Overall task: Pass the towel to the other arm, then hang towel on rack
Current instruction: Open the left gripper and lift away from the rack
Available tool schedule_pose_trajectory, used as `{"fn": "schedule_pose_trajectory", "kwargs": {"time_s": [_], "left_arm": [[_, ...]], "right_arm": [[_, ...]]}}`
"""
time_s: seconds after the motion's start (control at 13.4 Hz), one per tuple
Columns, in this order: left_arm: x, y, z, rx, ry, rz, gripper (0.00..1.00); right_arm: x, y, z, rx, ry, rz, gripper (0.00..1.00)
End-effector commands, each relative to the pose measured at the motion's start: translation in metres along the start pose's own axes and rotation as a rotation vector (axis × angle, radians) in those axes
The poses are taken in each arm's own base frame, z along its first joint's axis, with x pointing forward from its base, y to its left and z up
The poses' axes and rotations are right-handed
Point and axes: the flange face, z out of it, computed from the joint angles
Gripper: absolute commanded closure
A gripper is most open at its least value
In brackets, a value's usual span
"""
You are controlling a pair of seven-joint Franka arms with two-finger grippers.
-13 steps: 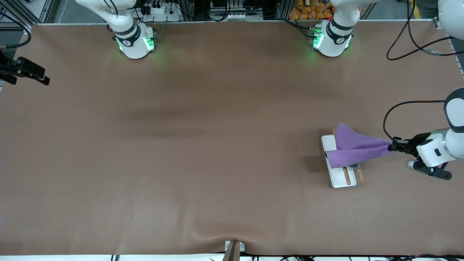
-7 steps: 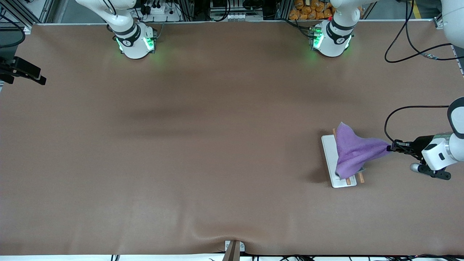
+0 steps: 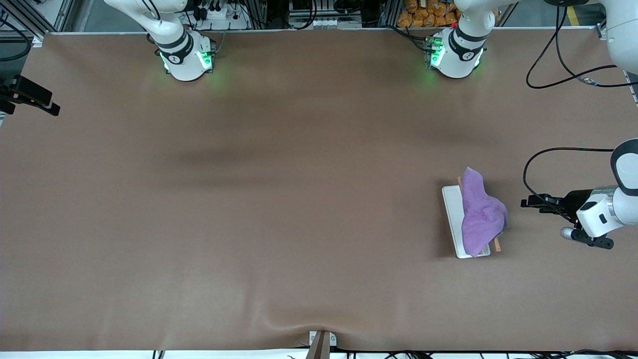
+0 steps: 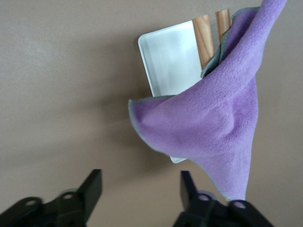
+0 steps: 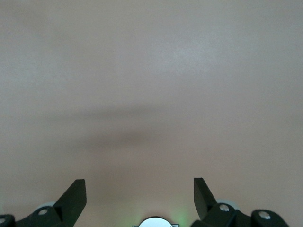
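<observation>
Front view: at the right arm's end of the table, the right gripper (image 3: 42,102) shows only as a dark tip at the picture's edge, over the brown table (image 3: 279,199); in the right wrist view its two fingers (image 5: 75,198) stand wide apart with nothing between them, only bare table under them, and this arm waits. Toward the left arm's end lies the rack (image 3: 454,219), a white base plate with brown rods, and the towel (image 3: 479,214) is draped over it, purple side up, covering most of the rods and part of the plate; one rod end pokes out at the end farther from the front camera and another at the nearer end. The towel bunches toward the side facing the left gripper. In the left wrist view the towel (image 4: 213,118) hangs across the rods (image 4: 204,33), with its grey edge showing, and the rack's plate (image 4: 170,56) is partly bare. The left gripper (image 3: 529,203) hovers over the table beside the rack, apart from the towel, its fingers (image 4: 92,189) spread and holding nothing.
</observation>
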Motion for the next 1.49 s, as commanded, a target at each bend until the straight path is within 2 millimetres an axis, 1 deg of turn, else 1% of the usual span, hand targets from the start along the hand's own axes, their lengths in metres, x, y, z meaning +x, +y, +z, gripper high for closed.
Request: {"fn": "schedule_pose_trajectory", "kwargs": {"time_s": [0.0,0.07,0.15,0.37,0.52,0.6,0.75,0.82,1.05,1.27,1.35,1.42], "left_arm": [[-0.002,0.001,-0.016,-0.007,0.033,0.009,0.00],[-0.004,0.006,-0.028,0.001,0.048,0.010,0.00],[-0.005,0.015,-0.041,0.019,0.063,0.013,0.00],[-0.016,0.044,-0.090,0.056,0.126,0.016,0.00],[-0.023,0.081,-0.122,0.072,0.169,0.014,0.00],[-0.030,0.096,-0.139,0.078,0.187,-0.009,0.00],[-0.039,0.127,-0.161,0.078,0.210,-0.071,0.00],[-0.045,0.139,-0.172,0.080,0.228,-0.095,0.00],[-0.067,0.160,-0.198,0.083,0.238,-0.176,0.00],[-0.093,0.180,-0.224,0.093,0.247,-0.212,0.00],[-0.101,0.185,-0.229,0.092,0.236,-0.248,0.00],[-0.109,0.195,-0.235,0.104,0.233,-0.274,0.00]], "right_arm": [[-0.005,0.003,-0.007,0.007,0.012,0.006,0.00],[-0.004,0.003,-0.006,0.010,0.013,0.007,0.00],[-0.004,0.002,-0.006,0.009,0.012,0.004,0.00],[-0.004,0.002,-0.006,0.015,0.014,0.005,0.00],[-0.003,0.002,-0.005,0.015,0.014,0.005,0.00],[-0.003,0.002,-0.005,0.016,0.014,0.004,0.00],[-0.002,0.001,-0.004,0.021,0.013,0.004,0.00],[-0.001,-0.001,-0.005,0.021,0.019,-0.001,0.00],[-0.001,0.001,-0.005,0.020,0.020,0.004,0.00],[-0.002,0.003,-0.006,0.015,0.020,0.008,0.00],[-0.003,0.002,-0.006,0.017,0.019,0.008,0.00],[-0.003,0.003,-0.007,0.015,0.020,0.012,0.00]]}}
